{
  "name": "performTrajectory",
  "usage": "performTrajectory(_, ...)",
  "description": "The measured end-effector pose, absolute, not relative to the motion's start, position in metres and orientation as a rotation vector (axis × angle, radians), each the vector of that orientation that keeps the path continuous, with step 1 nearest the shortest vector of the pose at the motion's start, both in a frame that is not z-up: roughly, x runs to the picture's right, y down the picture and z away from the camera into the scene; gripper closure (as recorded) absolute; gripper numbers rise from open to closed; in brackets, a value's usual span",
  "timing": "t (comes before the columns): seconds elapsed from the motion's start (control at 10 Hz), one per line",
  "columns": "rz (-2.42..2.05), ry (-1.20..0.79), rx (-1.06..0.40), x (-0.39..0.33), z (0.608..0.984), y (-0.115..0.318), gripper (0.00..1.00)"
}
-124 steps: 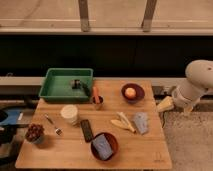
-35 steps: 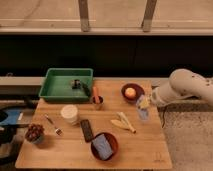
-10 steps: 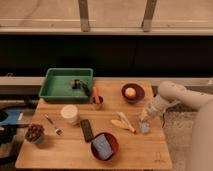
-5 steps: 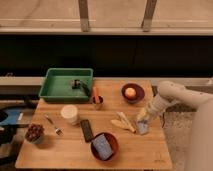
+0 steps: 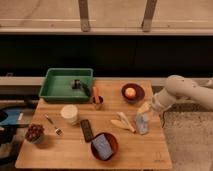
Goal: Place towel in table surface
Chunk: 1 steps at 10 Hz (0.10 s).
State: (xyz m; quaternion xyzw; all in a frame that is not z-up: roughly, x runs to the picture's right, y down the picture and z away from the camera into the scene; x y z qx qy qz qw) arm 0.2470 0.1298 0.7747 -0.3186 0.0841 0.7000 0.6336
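Note:
The towel (image 5: 142, 123) is a small blue-grey cloth on the right part of the wooden table (image 5: 145, 155), bunched up and lying low. My gripper (image 5: 145, 109) is well above the towel, not touching it. The pale arm (image 5: 181, 92) reaches in from the right over the table's edge. The towel rests on the wood.
A banana (image 5: 123, 123) lies just left of the towel. Also on the table are a dark bowl with an orange (image 5: 132, 92), a cup (image 5: 96, 101), a green tray (image 5: 56, 89), a white container (image 5: 69, 114), a black remote (image 5: 86, 130), a red bowl (image 5: 105, 146) and a bowl of dark fruit (image 5: 34, 133).
The gripper has moved a little left and down, but is still well above the towel. The towel looks more bunched than before. Other objects have not moved.

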Motion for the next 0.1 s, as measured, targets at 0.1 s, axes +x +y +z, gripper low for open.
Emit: performTrajectory(0.1, 1.601, 0.185, -0.723, 0.2466, 0.7719, 0.1272, 0.36)
